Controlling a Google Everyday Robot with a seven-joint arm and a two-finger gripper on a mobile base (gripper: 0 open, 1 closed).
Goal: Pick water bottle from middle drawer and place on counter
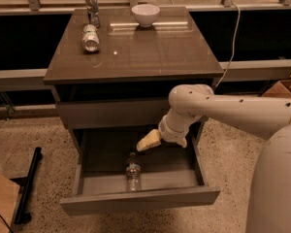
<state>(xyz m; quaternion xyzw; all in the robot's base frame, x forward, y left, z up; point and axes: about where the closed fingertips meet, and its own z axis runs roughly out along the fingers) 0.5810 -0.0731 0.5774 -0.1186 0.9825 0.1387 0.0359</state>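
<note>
The water bottle [133,172] lies on the lighter floor of the open middle drawer [140,201], near its front, cap pointing to the back. My gripper [148,141] hangs over the drawer's inside, a little above the bottle and just behind and to the right of it, and does not touch it. My white arm reaches in from the right. The counter [150,52] is the glossy top slab above the drawers.
On the counter a silver can [90,37] lies at the back left, with a tall clear glass-like object [91,5] behind it and a white bowl [145,13] at the back middle. The shut drawer front [111,111] overhangs the drawer's rear. A black bar [28,184] lies on the floor at left.
</note>
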